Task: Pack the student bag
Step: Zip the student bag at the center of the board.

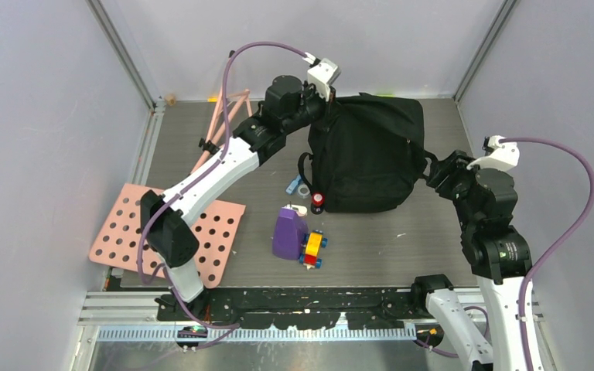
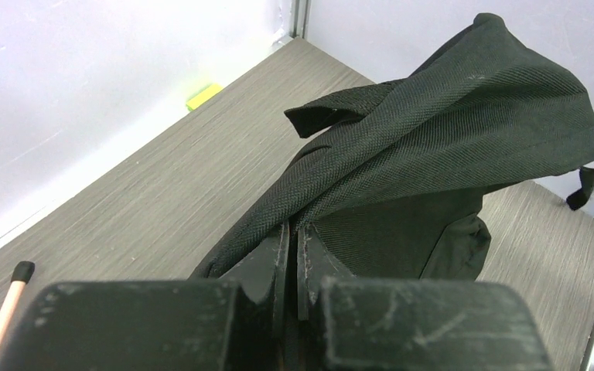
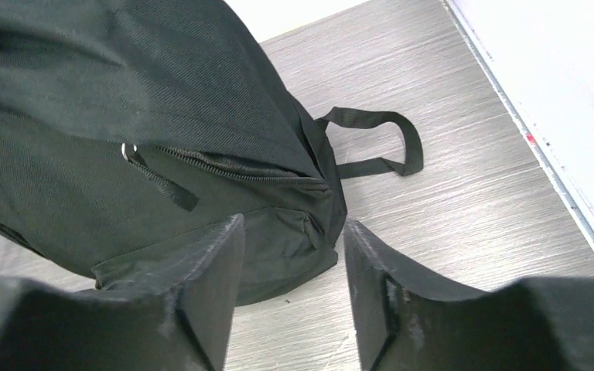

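— How many bags?
— One student bag [image 1: 367,151], on the table [image 1: 371,247]. The left gripper [image 2: 292,251] is clamped on its fabric. The right gripper [image 3: 294,230] is at its right side, jaws apart.
— Anything else?
— One purple bottle [image 1: 288,233], just in front of the bag.

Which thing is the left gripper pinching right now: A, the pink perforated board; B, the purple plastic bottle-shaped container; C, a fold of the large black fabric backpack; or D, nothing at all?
C: in the left wrist view the left gripper has its fingers closed together on a fold of the large black fabric backpack, whose cloth runs straight down into the pinch.
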Action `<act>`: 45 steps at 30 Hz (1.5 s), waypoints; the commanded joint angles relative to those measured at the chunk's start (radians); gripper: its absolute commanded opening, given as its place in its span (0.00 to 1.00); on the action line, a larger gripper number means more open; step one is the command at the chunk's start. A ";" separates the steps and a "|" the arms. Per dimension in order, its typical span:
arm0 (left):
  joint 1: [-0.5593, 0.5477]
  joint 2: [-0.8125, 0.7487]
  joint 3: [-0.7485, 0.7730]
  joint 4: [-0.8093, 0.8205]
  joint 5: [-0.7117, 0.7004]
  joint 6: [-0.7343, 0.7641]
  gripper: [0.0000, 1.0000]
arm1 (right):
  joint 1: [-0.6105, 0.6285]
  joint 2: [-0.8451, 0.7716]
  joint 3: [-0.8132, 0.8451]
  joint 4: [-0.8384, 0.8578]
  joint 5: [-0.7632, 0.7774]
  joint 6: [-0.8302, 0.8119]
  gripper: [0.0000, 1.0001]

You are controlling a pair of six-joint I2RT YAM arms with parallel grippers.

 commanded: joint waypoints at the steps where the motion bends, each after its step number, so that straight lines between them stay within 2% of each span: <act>1: 0.020 -0.086 0.000 0.084 -0.033 -0.001 0.00 | 0.000 -0.011 0.008 0.054 -0.065 -0.015 0.61; 5: 0.020 -0.095 -0.013 0.103 -0.021 -0.016 0.00 | 0.001 0.022 0.011 0.111 -0.179 0.054 0.70; 13: 0.021 -0.088 -0.006 0.089 -0.004 -0.024 0.00 | 0.000 0.132 0.010 0.197 -0.408 0.113 0.69; 22: 0.020 -0.086 -0.005 0.093 -0.005 -0.023 0.00 | 0.000 0.241 0.013 0.256 -0.302 0.027 0.64; 23: 0.020 -0.084 -0.005 0.093 -0.005 -0.023 0.00 | 0.000 0.251 0.015 0.266 -0.304 0.022 0.63; 25: 0.020 -0.085 -0.005 0.093 -0.010 -0.020 0.00 | 0.000 0.274 0.024 0.294 -0.305 0.018 0.53; 27: 0.021 -0.086 -0.005 0.091 -0.024 -0.015 0.00 | 0.000 0.279 0.029 0.324 -0.285 0.027 0.37; 29: 0.022 -0.085 -0.001 0.081 -0.043 -0.006 0.00 | 0.000 0.257 0.029 0.340 -0.255 0.035 0.13; 31: 0.021 -0.080 0.017 0.049 -0.070 0.006 0.00 | 0.000 0.231 0.032 0.332 -0.181 0.043 0.02; 39: 0.030 -0.086 0.025 0.019 -0.156 0.029 0.00 | 0.000 0.161 0.040 0.131 0.149 0.017 0.00; 41: 0.033 -0.086 0.024 0.020 -0.156 0.025 0.00 | 0.000 0.162 0.045 0.100 0.189 0.003 0.00; 44: 0.034 -0.091 0.010 0.043 -0.107 0.019 0.00 | -0.001 0.159 0.050 0.090 0.095 -0.017 0.00; 45: 0.034 -0.092 0.005 0.051 -0.087 0.015 0.00 | -0.001 0.151 0.038 0.115 -0.018 -0.034 0.00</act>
